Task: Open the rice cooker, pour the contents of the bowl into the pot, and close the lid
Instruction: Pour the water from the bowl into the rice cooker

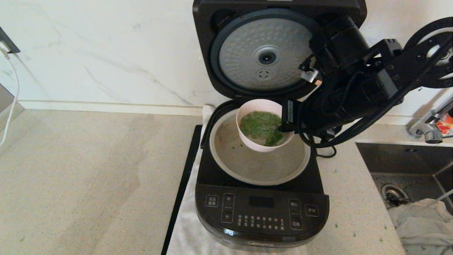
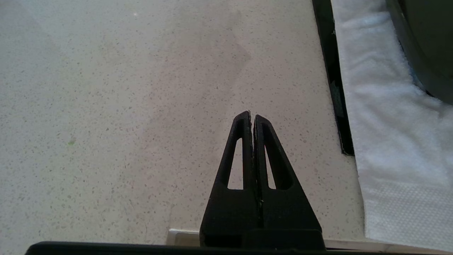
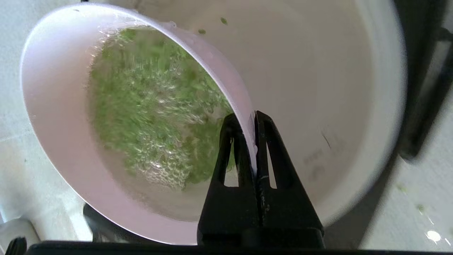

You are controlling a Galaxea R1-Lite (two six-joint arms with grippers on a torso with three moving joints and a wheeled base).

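The black rice cooker (image 1: 261, 209) stands with its lid (image 1: 263, 53) raised, dimpled silver disc facing me. Its beige pot (image 1: 260, 166) lies bare, with a few green bits on the inner wall (image 3: 223, 21). My right gripper (image 1: 285, 125) (image 3: 250, 118) is shut on the rim of the white bowl (image 1: 263, 145) (image 3: 60, 117), one finger inside and one outside. The bowl hangs tilted over the pot. Chopped green bits in liquid (image 1: 262, 126) (image 3: 155, 106) sit inside it. My left gripper (image 2: 252, 116) is shut and empty above the counter, left of the cooker.
A white cloth (image 2: 385, 120) lies under the cooker, with a black strip (image 1: 184, 184) along its left side. A steel sink (image 1: 407, 166) with a crumpled cloth (image 1: 424, 219) and a tap (image 1: 430, 129) is to the right. Green specks dot the counter (image 1: 88, 177) near the sink.
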